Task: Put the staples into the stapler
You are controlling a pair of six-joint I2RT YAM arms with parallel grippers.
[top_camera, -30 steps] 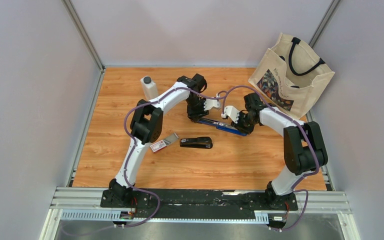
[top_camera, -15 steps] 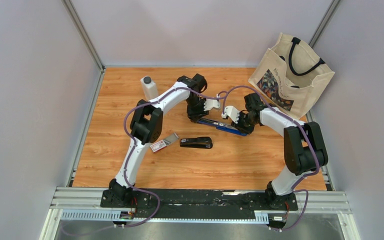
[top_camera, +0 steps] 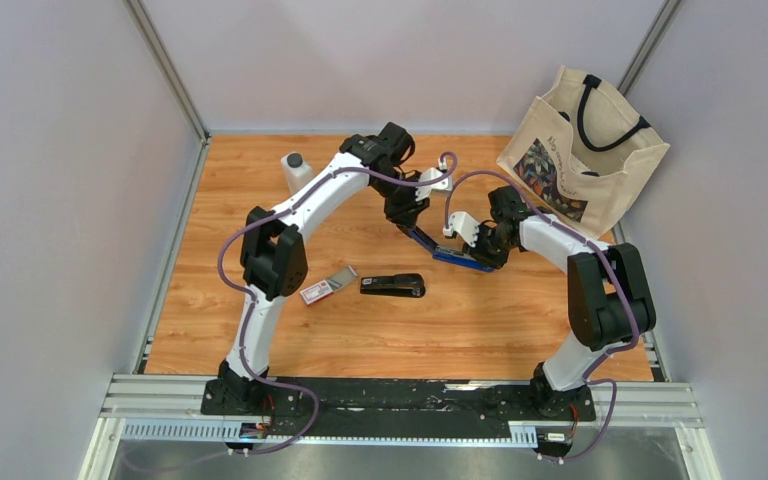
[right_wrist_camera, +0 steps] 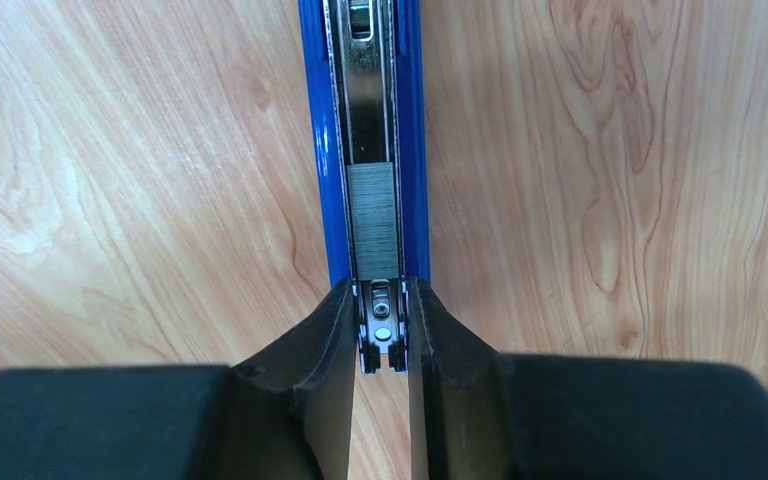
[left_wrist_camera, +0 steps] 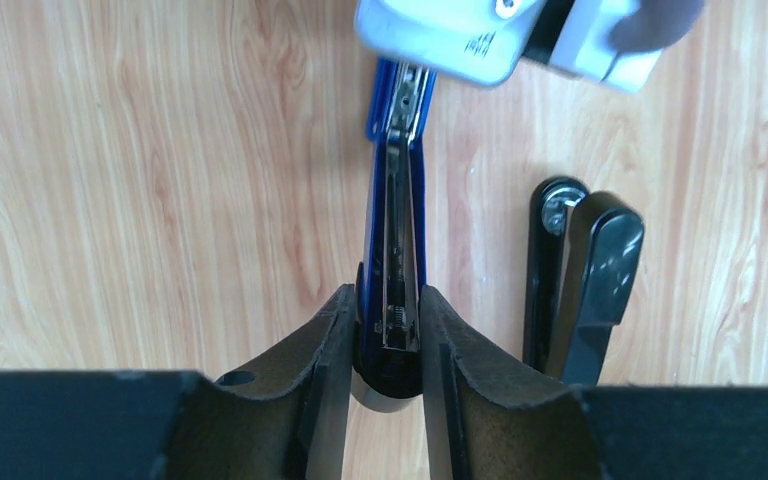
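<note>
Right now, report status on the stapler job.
Left claw shut on one end of blue stapler, right claw shut on the other. Staple strip sits in open channel. Staple box, black stapler lie apart on table, not blocking.

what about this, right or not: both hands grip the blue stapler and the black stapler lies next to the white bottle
Not quite. The top external view shows the black stapler lying next to the staples box, not the white bottle, which stands apart at the far left. The left hand and the right hand do both grip the blue stapler.
</note>
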